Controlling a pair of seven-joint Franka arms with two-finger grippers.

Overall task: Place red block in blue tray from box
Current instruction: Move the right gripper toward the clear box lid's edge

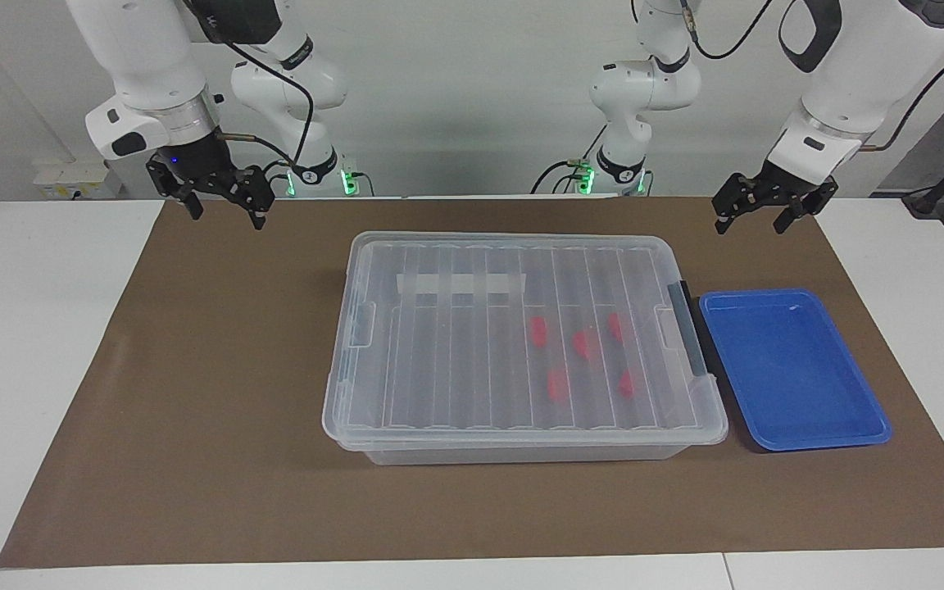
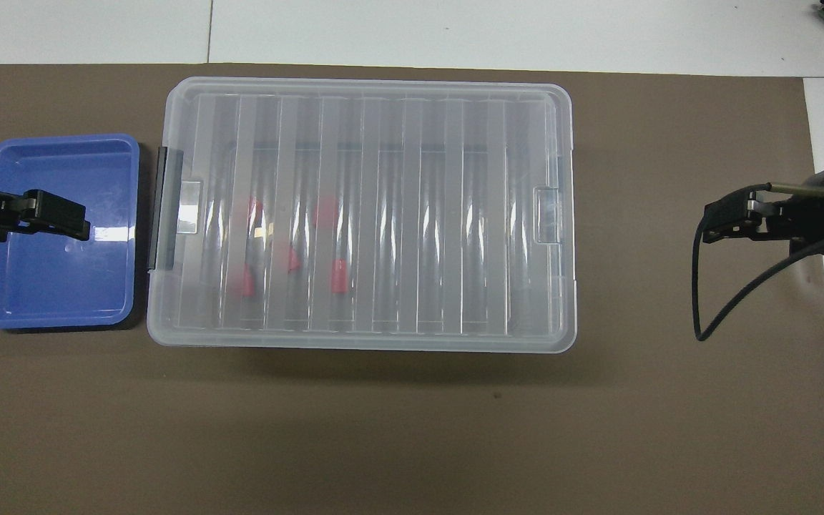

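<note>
Centrally, box (image 1: 521, 344) with lid (image 1: 472, 270) shut over five red blocks (image 1: 580, 342), blue tray (image 1: 791, 369) beside it, brown mat (image 1: 193, 369) beneath, left gripper (image 1: 763, 220) and right gripper (image 1: 222, 209) spread, empty, raised.

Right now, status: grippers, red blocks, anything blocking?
Left gripper and right gripper open, raised, holding nothing. Five red blocks inside the box. Lid on, blocks access. Blue tray beside box.
</note>
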